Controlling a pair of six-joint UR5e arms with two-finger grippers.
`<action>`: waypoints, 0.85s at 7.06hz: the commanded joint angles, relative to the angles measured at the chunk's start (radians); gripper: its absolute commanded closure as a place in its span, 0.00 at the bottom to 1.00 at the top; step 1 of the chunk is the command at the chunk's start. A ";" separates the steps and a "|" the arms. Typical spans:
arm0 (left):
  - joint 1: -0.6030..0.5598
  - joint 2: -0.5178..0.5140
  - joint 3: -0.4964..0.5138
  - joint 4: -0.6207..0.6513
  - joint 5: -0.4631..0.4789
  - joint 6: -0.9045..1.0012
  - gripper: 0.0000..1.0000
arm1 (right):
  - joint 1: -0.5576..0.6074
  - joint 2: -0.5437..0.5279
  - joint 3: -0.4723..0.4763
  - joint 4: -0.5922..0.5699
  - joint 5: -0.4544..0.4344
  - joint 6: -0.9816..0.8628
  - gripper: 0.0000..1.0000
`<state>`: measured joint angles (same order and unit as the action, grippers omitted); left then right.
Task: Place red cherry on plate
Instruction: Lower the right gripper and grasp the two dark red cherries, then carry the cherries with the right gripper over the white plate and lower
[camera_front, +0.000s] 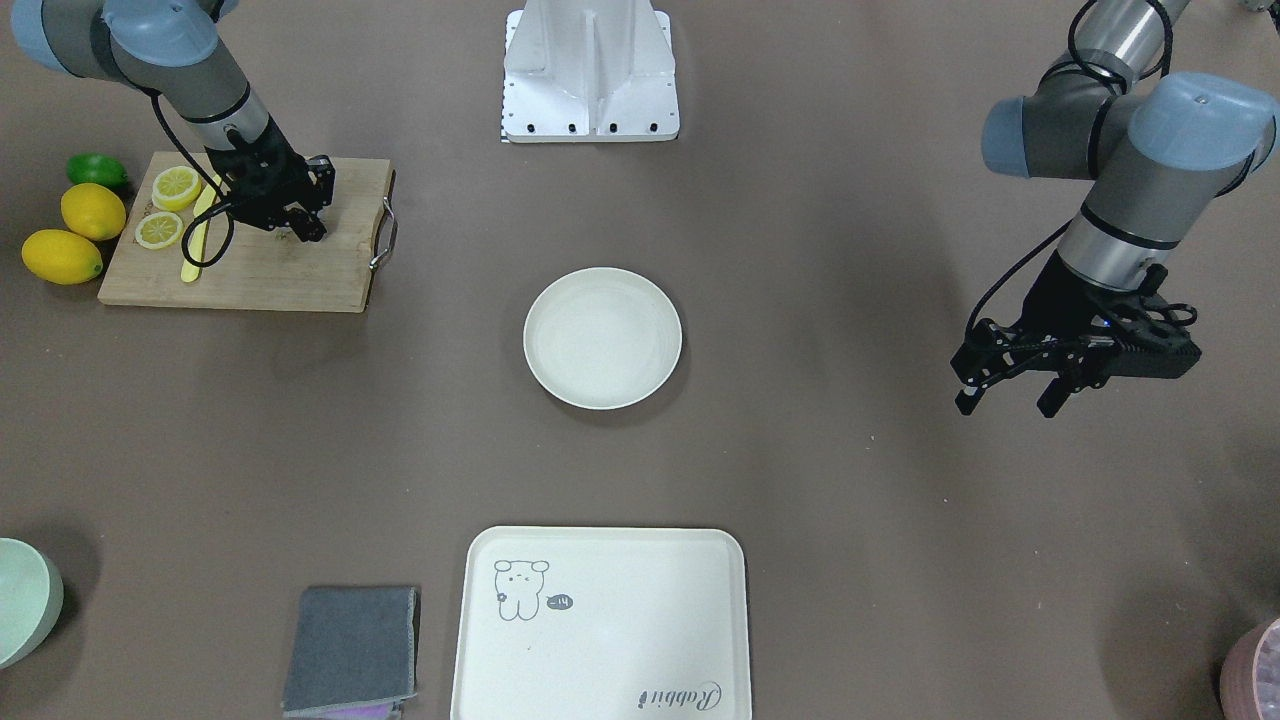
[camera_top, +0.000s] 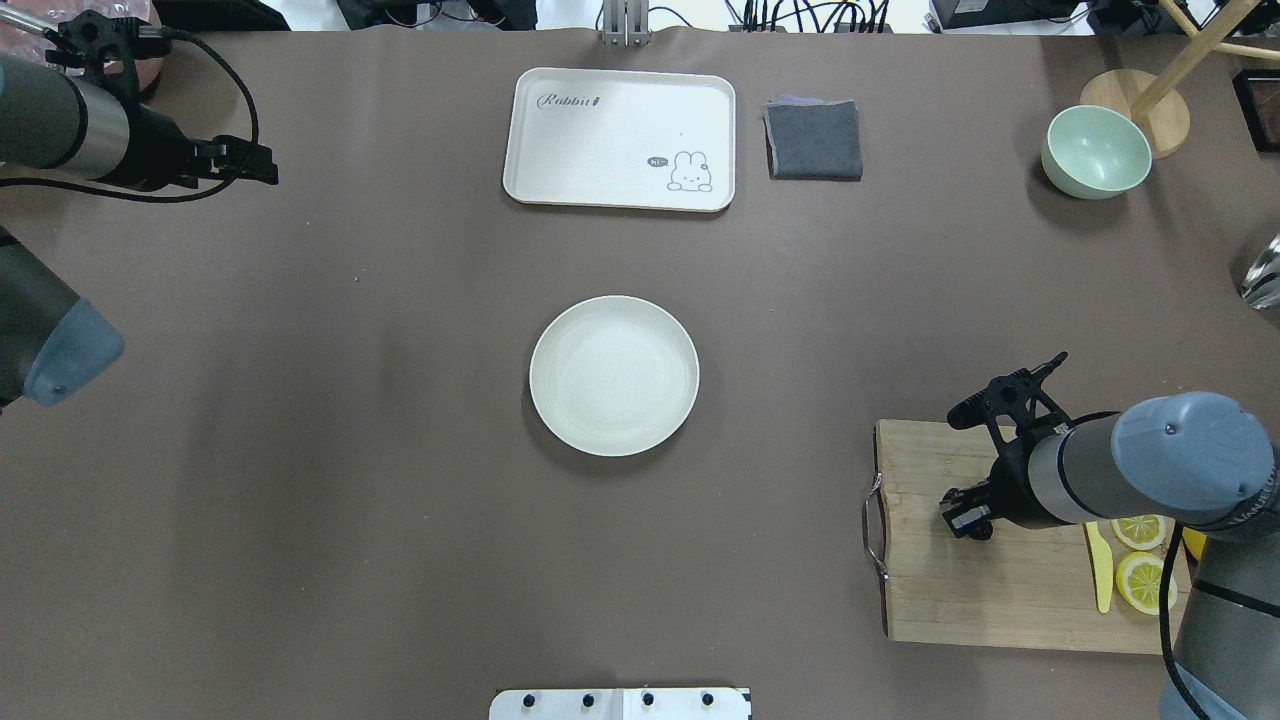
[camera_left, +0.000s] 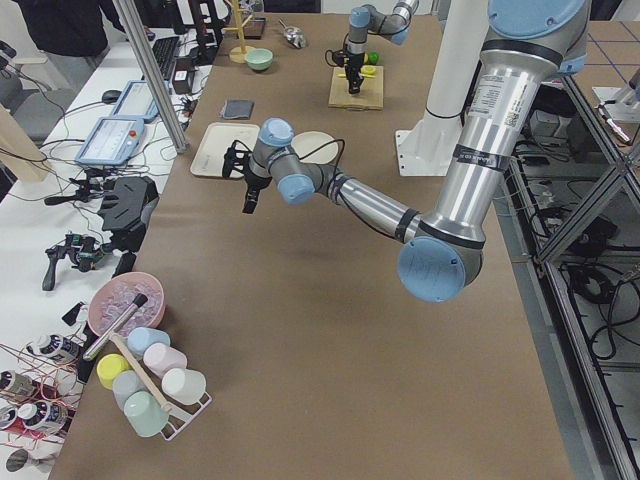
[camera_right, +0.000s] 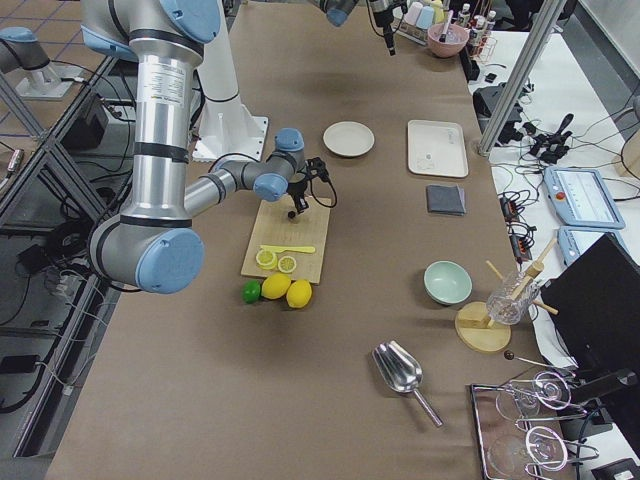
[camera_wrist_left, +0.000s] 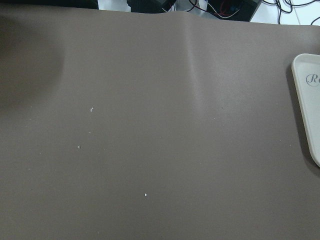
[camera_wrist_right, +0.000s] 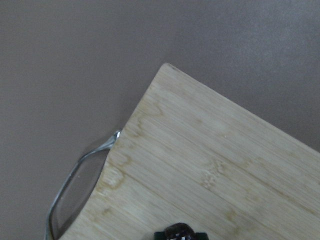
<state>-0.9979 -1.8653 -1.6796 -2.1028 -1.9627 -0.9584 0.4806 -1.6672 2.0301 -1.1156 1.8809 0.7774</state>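
Observation:
The red cherry (camera_wrist_right: 180, 232) is a small dark fruit with green at its base, at the bottom edge of the right wrist view, just above the wooden cutting board (camera_front: 270, 270). My right gripper (camera_front: 308, 232) is low over the board's inner part, near its metal handle. Its fingers look drawn together on the cherry, which the exterior views hide. The off-white round plate (camera_front: 603, 337) sits bare at the table's middle, well away from the board. My left gripper (camera_front: 1005, 403) hangs open and holds nothing, over bare table far from the plate.
On the board lie two lemon slices (camera_front: 170, 205) and a yellow knife (camera_front: 200, 240). Two whole lemons (camera_front: 75, 235) and a lime (camera_front: 97, 170) rest beside it. The cream tray (camera_front: 600, 620), a grey cloth (camera_front: 352, 650) and a green bowl (camera_front: 25, 600) line the far edge.

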 joint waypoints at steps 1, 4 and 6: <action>-0.059 0.003 0.006 0.015 -0.028 0.082 0.02 | 0.056 0.128 -0.001 -0.083 0.062 0.000 1.00; -0.171 0.073 0.072 0.024 -0.172 0.148 0.02 | 0.064 0.522 -0.062 -0.445 0.052 0.072 1.00; -0.211 0.115 0.089 0.033 -0.188 0.150 0.02 | 0.062 0.755 -0.285 -0.441 0.037 0.169 1.00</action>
<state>-1.1857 -1.7816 -1.6010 -2.0723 -2.1382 -0.8110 0.5438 -1.0604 1.8776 -1.5465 1.9283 0.8886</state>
